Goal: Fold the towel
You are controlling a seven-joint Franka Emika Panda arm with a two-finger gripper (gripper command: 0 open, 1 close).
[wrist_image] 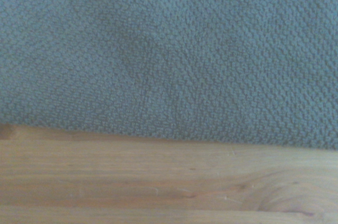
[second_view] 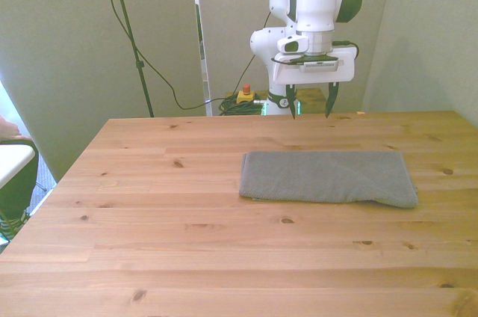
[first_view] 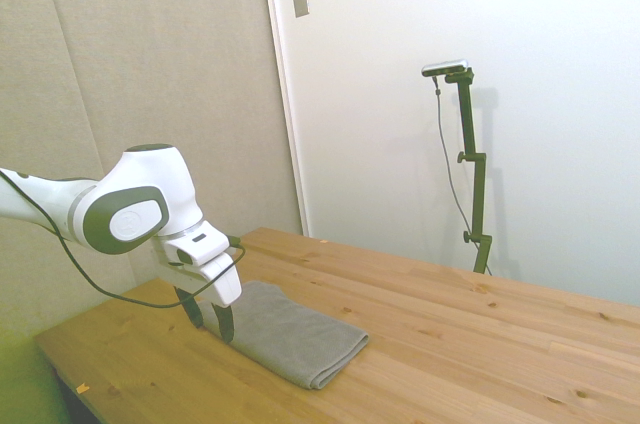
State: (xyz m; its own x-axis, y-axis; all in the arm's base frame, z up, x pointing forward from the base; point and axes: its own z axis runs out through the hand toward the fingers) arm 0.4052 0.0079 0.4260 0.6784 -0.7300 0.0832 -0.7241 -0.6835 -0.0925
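The grey towel (second_view: 325, 176) lies flat in a long layered rectangle on the wooden table (second_view: 187, 242), toward the front view's right. In the side view the towel (first_view: 290, 339) has its thick layered end facing the camera. My gripper (second_view: 311, 108) is open and holds nothing, its fingers hanging low just behind the towel's far long edge. The side view shows the gripper (first_view: 208, 319) close beside that edge, near the tabletop. In the wrist view, the towel's weave (wrist_image: 169, 49) fills most of the picture, with a strip of bare wood (wrist_image: 158, 182) along its edge.
Bare wood stretches across the front view's left half and in front of the towel. A red and yellow button box (second_view: 244, 95) and cables sit on a wooden surface behind the far edge. A white object (second_view: 13, 160) stands off the table's left side.
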